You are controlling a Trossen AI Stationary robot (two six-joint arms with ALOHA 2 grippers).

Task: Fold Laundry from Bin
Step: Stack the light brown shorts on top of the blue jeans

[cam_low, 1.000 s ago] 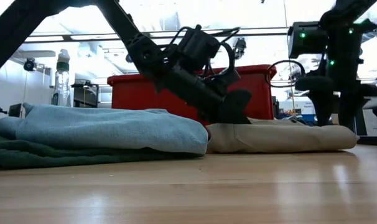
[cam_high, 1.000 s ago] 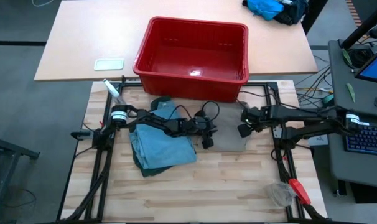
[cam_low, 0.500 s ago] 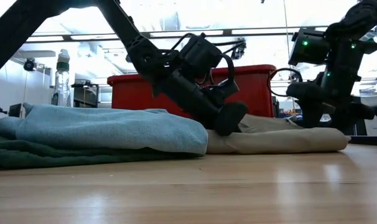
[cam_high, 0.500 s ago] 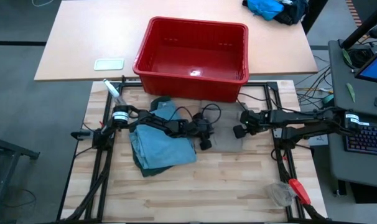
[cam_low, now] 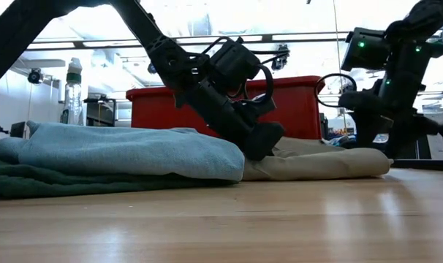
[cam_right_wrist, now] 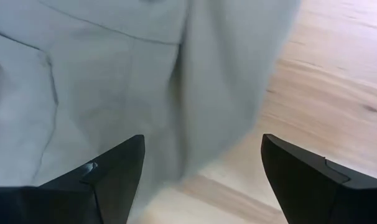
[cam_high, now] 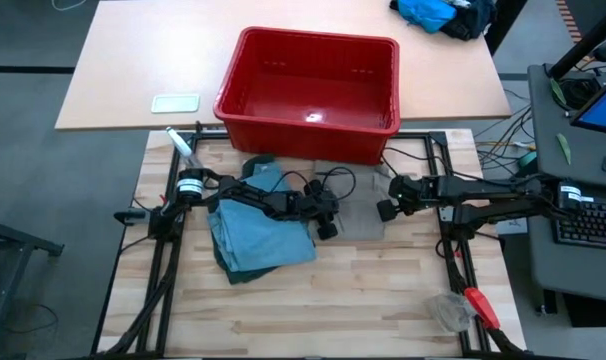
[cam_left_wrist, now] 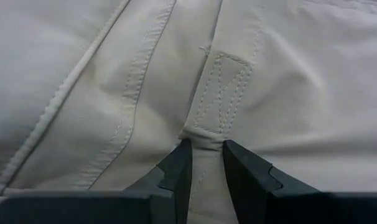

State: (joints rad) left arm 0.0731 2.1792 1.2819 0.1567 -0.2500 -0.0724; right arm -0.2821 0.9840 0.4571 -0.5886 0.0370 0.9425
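The khaki piece [cam_high: 361,208] lies flat on the wooden table, just in front of the red bin [cam_high: 308,85], which shows nothing inside. To its left a folded light blue garment [cam_high: 268,232] lies on a dark green one [cam_low: 31,183]. My left gripper [cam_left_wrist: 205,152] reaches in from the left, slanting down, and is shut on the khaki piece [cam_left_wrist: 257,81]. My right gripper [cam_right_wrist: 201,168] stands wide open above the khaki piece's right edge [cam_right_wrist: 238,112], pointing steeply down; the low view shows it [cam_low: 371,135] close over the cloth [cam_low: 324,162]. My left gripper pinches a raised fold of the khaki piece at a stitched loop on a seam [cam_left_wrist: 207,134] between its two fingertips [cam_left_wrist: 179,158]. It comes slanting down from the table's left side. The cloth lies slack on the table around the pinch.
A clear bottle [cam_high: 178,143] stands at the table's far left corner. Crumpled clear plastic [cam_high: 448,310] and a red-handled tool [cam_high: 480,305] lie at the near right. A bright blue cloth heap [cam_high: 428,14] sits on the far table. The near half of the wood is bare.
My left gripper has tipped further down and drawn a little toward the table's left, staying shut on the khaki piece. The cloth's right edge has slid leftward with it. My right gripper has tipped away from straight down over that edge, still open.
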